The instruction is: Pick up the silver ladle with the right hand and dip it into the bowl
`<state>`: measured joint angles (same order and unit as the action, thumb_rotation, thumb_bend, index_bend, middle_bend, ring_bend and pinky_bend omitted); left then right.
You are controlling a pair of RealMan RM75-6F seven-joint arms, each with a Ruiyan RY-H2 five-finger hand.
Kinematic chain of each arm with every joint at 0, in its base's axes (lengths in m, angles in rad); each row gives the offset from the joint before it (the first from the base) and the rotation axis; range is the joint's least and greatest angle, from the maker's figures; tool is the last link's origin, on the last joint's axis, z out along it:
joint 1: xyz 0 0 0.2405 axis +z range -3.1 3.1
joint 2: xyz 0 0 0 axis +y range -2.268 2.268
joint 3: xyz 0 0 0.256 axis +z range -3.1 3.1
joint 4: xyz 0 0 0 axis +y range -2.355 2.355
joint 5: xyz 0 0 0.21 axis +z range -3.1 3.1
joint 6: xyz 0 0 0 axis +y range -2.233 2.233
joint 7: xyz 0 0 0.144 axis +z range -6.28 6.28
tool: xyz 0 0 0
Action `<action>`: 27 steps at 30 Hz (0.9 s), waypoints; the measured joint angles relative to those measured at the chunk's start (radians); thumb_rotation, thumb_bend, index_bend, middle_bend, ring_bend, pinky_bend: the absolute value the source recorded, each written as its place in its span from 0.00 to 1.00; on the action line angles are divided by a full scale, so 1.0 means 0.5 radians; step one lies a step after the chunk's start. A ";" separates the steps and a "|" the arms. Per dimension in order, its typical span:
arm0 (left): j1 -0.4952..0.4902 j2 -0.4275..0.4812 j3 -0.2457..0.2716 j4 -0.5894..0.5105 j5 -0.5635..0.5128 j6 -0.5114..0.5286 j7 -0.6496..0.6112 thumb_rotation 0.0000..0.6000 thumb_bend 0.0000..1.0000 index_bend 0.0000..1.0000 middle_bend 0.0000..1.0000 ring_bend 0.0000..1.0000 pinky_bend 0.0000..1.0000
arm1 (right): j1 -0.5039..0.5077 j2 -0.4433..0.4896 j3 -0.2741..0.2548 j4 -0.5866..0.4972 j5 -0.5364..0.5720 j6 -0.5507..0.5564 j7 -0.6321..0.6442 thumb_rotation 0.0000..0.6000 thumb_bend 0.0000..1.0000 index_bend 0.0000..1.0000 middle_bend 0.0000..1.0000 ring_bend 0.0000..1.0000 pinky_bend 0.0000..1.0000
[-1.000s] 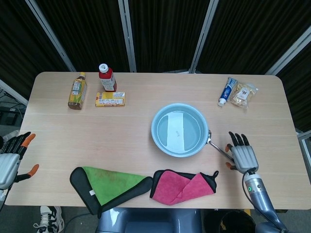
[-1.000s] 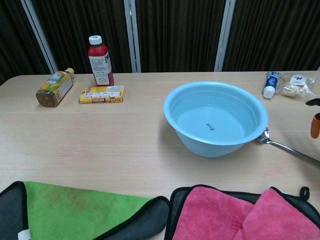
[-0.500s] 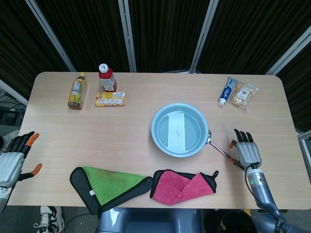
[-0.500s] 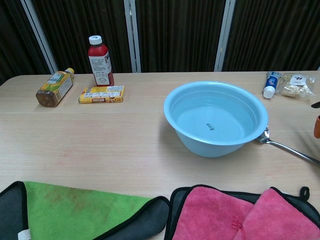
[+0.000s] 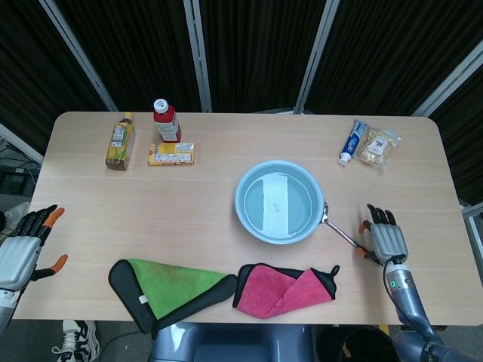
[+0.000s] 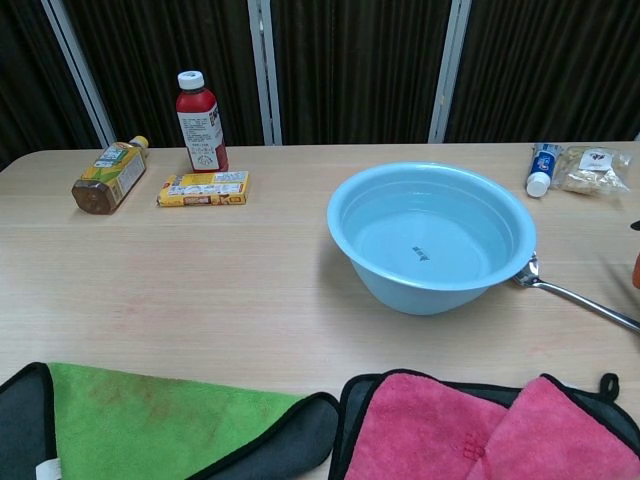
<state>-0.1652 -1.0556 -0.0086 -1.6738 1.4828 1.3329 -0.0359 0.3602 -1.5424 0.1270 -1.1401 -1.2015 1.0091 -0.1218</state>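
Observation:
The light blue bowl (image 5: 241,197) (image 6: 400,285) stands right of the table's middle and looks to hold clear water. The silver ladle (image 5: 343,235) (image 6: 580,300) lies flat on the table with its scoop end against the bowl's right side, its thin handle running out to the front right. My right hand (image 5: 386,240) is down at the handle's far end, fingers spread, holding nothing; in the chest view only an orange fingertip (image 6: 636,268) shows at the right edge. My left hand (image 5: 23,249) hangs off the table's left front corner, fingers apart and empty.
A pink cloth (image 5: 285,288) lies just in front of the bowl, with a green cloth (image 5: 175,284) to its left. At the back left are a tea bottle (image 5: 119,142) on its side, a red bottle (image 5: 167,122) and a yellow box (image 5: 170,154). Toothpaste (image 5: 353,142) and a snack bag (image 5: 378,148) lie back right.
My right hand has slid to the right and a little toward the table's back edge, leaving the chest view almost fully. The ladle and bowl have not moved.

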 measured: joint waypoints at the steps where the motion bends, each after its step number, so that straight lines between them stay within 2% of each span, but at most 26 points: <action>1: 0.000 0.000 0.001 -0.001 0.003 0.000 0.000 1.00 0.32 0.00 0.00 0.00 0.00 | -0.003 -0.004 -0.004 0.015 -0.007 -0.001 0.022 1.00 0.19 0.43 0.00 0.00 0.00; 13: -0.006 -0.002 0.024 -0.009 0.026 -0.010 0.057 1.00 0.34 0.00 0.00 0.00 0.00 | -0.029 -0.072 -0.025 0.142 -0.042 -0.018 0.202 1.00 0.19 0.42 0.00 0.00 0.00; 27: -0.014 0.017 0.033 -0.008 0.042 -0.014 0.008 1.00 0.34 0.00 0.00 0.00 0.00 | -0.025 -0.198 -0.037 0.336 -0.074 -0.069 0.335 1.00 0.20 0.42 0.00 0.00 0.00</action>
<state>-0.1721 -1.0472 0.0077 -1.6779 1.5039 1.3258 -0.0321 0.3477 -1.6414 0.1084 -0.9721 -1.2385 0.9748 0.0458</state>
